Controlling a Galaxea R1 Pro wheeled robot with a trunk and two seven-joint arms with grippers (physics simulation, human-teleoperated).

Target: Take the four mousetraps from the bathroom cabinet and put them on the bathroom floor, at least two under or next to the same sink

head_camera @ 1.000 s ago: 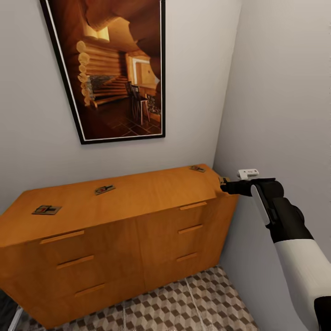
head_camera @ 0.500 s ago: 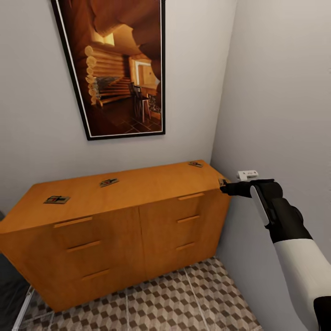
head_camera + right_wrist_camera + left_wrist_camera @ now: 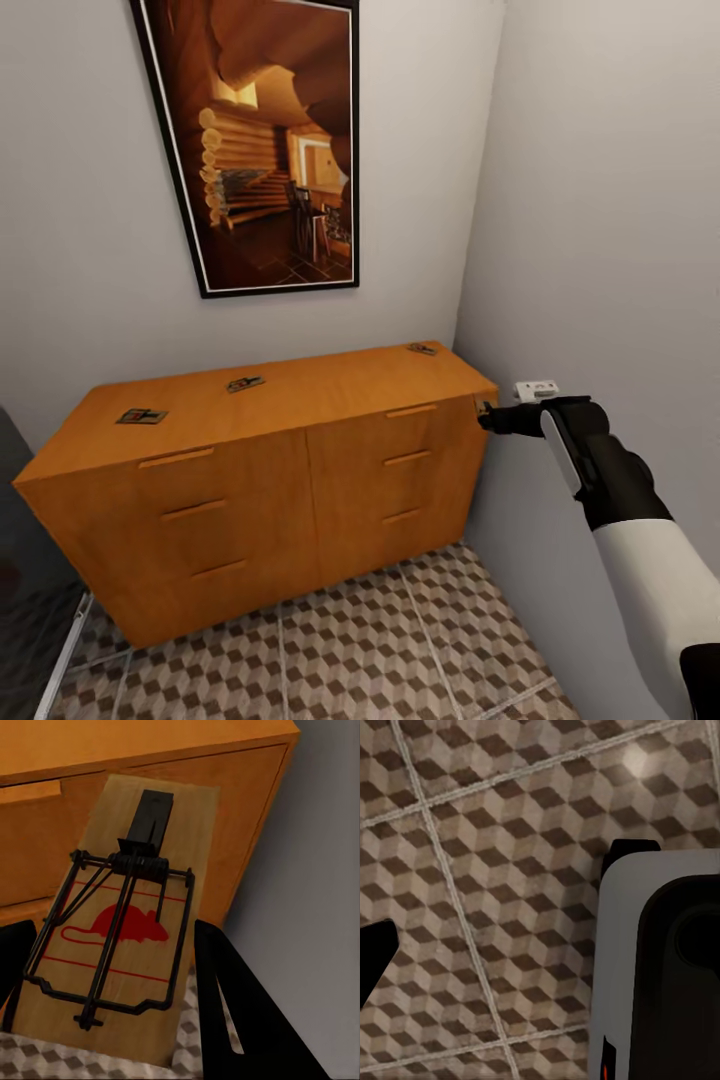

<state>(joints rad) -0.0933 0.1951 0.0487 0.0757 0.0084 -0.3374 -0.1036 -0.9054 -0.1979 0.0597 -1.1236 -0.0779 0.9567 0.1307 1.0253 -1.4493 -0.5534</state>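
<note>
The robot has backed off from the cabinet (image 3: pixel 300 450) since a second ago — more patterned bathroom floor (image 3: pixel 400 640) shows below it, and the right gripper (image 3: pixel 485 412) has cleared the cabinet's corner with its fingers closed on one mousetrap (image 3: pixel 124 937). Three more mousetraps (image 3: pixel 141 416) lie on the cabinet top, so one's on its way and I'd guess it goes floorward next. Left gripper (image 3: pixel 375 960) hangs over tile; can't tell how open.

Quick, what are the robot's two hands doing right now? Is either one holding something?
Left hand: cannot be told; one dark fingertip shows above the bathroom floor.
Right hand: closed on a mousetrap, held just off the cabinet's right end.
</note>
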